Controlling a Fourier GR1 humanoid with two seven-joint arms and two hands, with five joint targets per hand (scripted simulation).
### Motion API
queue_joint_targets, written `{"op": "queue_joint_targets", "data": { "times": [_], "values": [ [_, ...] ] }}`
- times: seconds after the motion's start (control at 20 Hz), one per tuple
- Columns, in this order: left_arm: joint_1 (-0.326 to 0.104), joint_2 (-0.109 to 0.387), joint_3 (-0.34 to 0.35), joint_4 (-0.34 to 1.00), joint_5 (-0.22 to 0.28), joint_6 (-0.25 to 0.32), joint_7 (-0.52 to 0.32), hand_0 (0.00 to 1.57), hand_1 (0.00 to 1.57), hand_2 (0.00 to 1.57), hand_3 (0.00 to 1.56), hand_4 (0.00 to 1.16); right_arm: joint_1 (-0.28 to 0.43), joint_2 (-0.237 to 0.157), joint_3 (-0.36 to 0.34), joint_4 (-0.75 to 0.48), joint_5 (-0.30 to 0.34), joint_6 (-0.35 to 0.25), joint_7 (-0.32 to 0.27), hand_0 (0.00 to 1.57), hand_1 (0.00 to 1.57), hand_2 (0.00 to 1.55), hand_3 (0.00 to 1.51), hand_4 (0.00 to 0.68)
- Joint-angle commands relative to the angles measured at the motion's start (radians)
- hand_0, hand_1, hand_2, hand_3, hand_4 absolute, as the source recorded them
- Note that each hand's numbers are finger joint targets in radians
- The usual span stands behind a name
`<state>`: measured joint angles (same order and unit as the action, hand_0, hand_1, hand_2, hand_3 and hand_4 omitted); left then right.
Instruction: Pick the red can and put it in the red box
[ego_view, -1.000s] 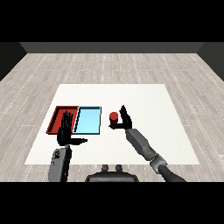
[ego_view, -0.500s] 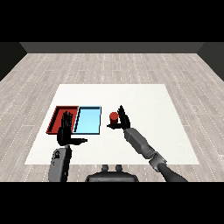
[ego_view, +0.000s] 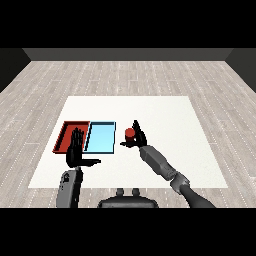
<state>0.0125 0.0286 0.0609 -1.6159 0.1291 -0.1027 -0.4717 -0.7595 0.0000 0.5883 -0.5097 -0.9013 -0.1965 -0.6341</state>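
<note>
Wide white flat desk (ego_view: 165, 115) filling the middle of the frame. Shallow red square tray (ego_view: 65, 135) lying left of centre, touching a light blue square tray (ego_view: 101, 137) on its right side. Grey right arm reaching in from the lower right corner. Black left hand (ego_view: 76, 152) held up at the lower left, fingers straight and spread, thumb out, holding nothing, in front of the red tray's near edge. Black right hand (ego_view: 138, 137) just right of the blue tray, close to the centre, fingers partly straight and cupped behind the small round red can (ego_view: 129, 133); thumb under it, but not holding it yet. Red can just beside the blue tray's right edge, not in any tray yet.

To do this step well: close fingers round the can first, lift clear, carry leftward across the whole blue tray, stop above the red one, lower inside its walls, then let go. Careful not to bump the left hand waiting there.
</note>
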Motion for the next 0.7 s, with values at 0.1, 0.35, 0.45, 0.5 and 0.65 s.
{"op": "queue_joint_targets", "data": {
  "times": [0.1, 0.35, 0.45, 0.5, 0.65],
  "values": [
    [-0.052, 0.019, 0.021, 0.028, 0.018, -0.006, 0.030, 0.00, 0.00, 0.00, 0.00, 0.00, -0.102, 0.000, -0.001, 0.129, -0.062, 0.038, 0.020, 0.00, 0.00, 0.00, 0.00, 0.000],
    [-0.024, 0.026, 0.041, 0.013, 0.043, -0.024, 0.008, 0.00, 0.00, 0.00, 0.00, 0.00, -0.101, 0.000, 0.035, 0.087, -0.099, -0.032, 0.073, 0.00, 0.00, 0.00, 0.00, 0.000],
    [0.006, -0.024, -0.028, -0.055, -0.008, 0.027, 0.046, 0.00, 0.00, 0.00, 0.00, 0.00, -0.050, 0.000, 0.114, 0.032, -0.122, -0.072, 0.045, 0.00, 0.00, 0.00, 0.00, 0.000],
    [-0.011, -0.009, 0.001, 0.001, 0.002, 0.008, -0.003, 0.00, 0.00, 0.00, 0.00, 0.00, -0.062, 0.000, 0.134, 0.080, -0.129, -0.123, 0.006, 1.40, 1.40, 1.41, 1.37, 0.293],
    [-0.053, 0.037, 0.047, 0.045, 0.034, -0.025, 0.001, 0.00, 0.00, 0.00, 0.00, 0.00, -0.041, 0.000, 0.166, 0.060, -0.149, -0.148, 0.005, 1.52, 1.52, 1.50, 1.46, 0.493]
  ]
}}
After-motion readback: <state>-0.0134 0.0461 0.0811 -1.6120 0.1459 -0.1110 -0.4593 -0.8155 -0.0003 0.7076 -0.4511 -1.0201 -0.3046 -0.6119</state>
